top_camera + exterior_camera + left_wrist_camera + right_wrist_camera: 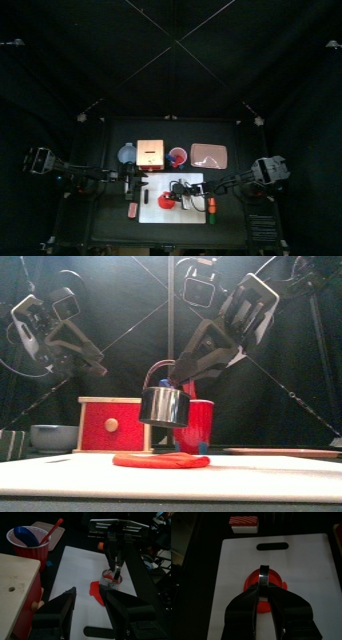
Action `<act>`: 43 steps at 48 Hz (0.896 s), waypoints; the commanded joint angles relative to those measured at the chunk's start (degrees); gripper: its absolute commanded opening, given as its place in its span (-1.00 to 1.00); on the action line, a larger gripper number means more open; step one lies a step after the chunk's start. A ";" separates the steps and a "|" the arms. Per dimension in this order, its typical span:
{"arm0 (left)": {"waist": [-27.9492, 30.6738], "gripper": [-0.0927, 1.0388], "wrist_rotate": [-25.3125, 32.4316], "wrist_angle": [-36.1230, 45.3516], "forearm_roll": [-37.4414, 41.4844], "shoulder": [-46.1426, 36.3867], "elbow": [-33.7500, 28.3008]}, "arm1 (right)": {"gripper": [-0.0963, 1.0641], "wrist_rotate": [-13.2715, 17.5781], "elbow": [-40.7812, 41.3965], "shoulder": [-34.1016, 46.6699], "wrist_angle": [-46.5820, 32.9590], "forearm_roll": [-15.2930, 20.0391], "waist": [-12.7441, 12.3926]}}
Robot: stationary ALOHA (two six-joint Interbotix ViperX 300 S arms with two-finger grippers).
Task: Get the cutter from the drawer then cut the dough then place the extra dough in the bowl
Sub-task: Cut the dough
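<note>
Looking level across the table, I see the one relation the press turns on: the metal cutter (163, 406) hangs directly above the red dough (160, 460), with clear air between its lower rim and the disc, so the line from tool to target runs straight down. The right gripper (264, 588) has its jaws pinched together on the cutter's flat strap handle. The cutter's round wall stands upright, open end down, with no tilt that I can make out. From the right wrist, the ring sits over the middle of the dough with red showing outside it on either side, so I judge a cut here would leave a band of extra dough around it. The dough lies flat on the white cutting board (187, 182), about midway across it. The left gripper (91, 596) is raised at the board's left side, jaws spread and holding nothing, near the dough but not touching it. The right arm is plainly the one placed to cut. At the back left stands the blue-grey bowl (54, 436), just beside the wooden box (150, 153), well apart from the dough.
</note>
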 commanded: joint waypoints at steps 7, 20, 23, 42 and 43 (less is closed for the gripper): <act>-0.09 0.58 0.00 -0.44 0.00 -0.44 -0.62 | 0.19 -0.09 -3.43 0.88 3.43 0.26 0.09; -0.09 0.58 0.00 -0.18 0.00 -0.44 -0.44 | 0.37 -0.09 -4.13 1.32 4.22 0.26 0.00; -0.09 0.58 0.00 -0.18 -0.09 -0.35 -0.26 | 0.41 -0.18 -4.31 1.32 4.13 0.09 0.00; -0.09 0.58 0.09 -0.18 -0.62 -0.35 -0.18 | 0.41 -0.26 -4.66 0.62 4.13 -0.79 0.00; -0.09 0.58 0.09 -0.18 -0.53 -0.44 -0.18 | 0.41 -0.26 -4.75 0.62 4.13 -0.88 0.00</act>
